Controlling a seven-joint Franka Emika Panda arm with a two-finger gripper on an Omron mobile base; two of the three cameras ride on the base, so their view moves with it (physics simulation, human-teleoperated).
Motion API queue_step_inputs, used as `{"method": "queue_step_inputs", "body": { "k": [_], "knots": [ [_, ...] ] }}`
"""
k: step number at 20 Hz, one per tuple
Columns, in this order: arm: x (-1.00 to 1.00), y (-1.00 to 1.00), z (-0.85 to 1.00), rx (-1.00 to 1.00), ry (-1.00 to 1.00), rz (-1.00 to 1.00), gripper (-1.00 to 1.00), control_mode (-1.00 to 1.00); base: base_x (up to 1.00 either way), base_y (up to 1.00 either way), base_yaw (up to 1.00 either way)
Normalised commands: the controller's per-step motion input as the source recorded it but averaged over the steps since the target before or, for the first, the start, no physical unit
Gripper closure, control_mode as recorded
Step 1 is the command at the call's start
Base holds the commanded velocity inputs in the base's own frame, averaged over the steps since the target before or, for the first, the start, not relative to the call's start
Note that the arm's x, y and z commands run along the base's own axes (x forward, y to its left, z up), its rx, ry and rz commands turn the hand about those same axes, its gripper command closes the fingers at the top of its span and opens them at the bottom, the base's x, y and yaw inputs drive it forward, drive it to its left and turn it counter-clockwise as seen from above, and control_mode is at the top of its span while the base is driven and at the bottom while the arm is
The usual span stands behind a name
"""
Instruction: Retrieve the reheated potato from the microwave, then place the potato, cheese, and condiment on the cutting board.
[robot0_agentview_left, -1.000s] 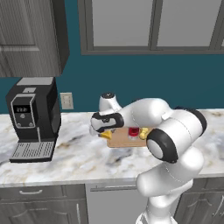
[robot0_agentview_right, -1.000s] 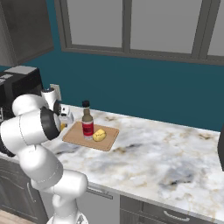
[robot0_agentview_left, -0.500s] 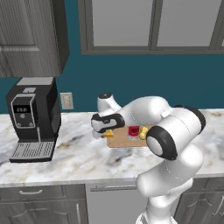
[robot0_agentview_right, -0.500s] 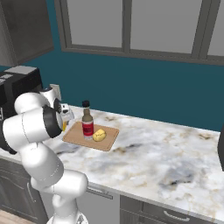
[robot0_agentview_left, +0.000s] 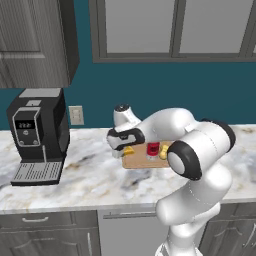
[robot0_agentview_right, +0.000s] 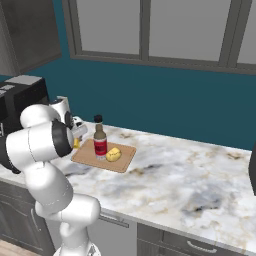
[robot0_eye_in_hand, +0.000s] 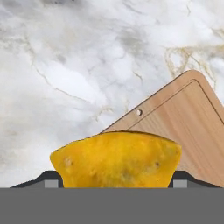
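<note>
My gripper (robot0_agentview_left: 120, 151) is shut on the cheese (robot0_eye_in_hand: 116, 159), a yellow-orange wedge that spans the space between both fingertips in the hand view. It hangs just over the left end of the wooden cutting board (robot0_agentview_left: 137, 161), whose rounded corner (robot0_eye_in_hand: 188, 127) lies below the wedge. On the board stand the brown condiment bottle (robot0_agentview_right: 100, 140) with its red label and, beside it, the pale-yellow potato (robot0_agentview_right: 113, 154). From the left base view the bottle (robot0_agentview_left: 153, 149) and potato (robot0_agentview_left: 163, 153) sit partly behind my arm. A black sliver at the far right edge is the microwave (robot0_agentview_right: 252, 167).
A black-and-silver coffee machine (robot0_agentview_left: 37, 135) stands on the marble counter left of the board, with a wall outlet (robot0_agentview_left: 76, 115) behind it. Bare marble (robot0_agentview_right: 190, 175) stretches to the right of the board. Cabinets hang above, drawers sit below the counter edge.
The hand with the cheese has moved slightly toward the board's left end. The bottle and potato have stayed put.
</note>
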Motion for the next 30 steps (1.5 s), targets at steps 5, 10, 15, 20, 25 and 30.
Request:
{"method": "queue_step_inputs", "body": {
  "k": [5, 10, 15, 20, 25, 30],
  "knots": [
    [0.01, -0.13, -0.07, 0.0, 0.0, 0.16, 1.0, -1.0, 0.0, 0.0, 0.0],
    [0.05, -0.14, -0.12, -0.01, 0.0, 0.14, 1.0, -1.0, 0.0, 0.0, 0.0],
    [0.07, -0.09, -0.11, -0.02, 0.01, 0.06, 1.0, -1.0, 0.0, 0.0, 0.0],
    [0.18, -0.02, -0.1, 0.0, 0.0, 0.01, 1.0, -1.0, 0.0, 0.0, 0.0],
    [0.14, -0.12, -0.12, -0.01, 0.03, 0.01, 1.0, -1.0, 0.0, 0.0, 0.0],
    [0.16, -0.07, -0.13, -0.01, 0.04, 0.02, 1.0, -1.0, 0.0, 0.0, 0.0]
  ]
}}
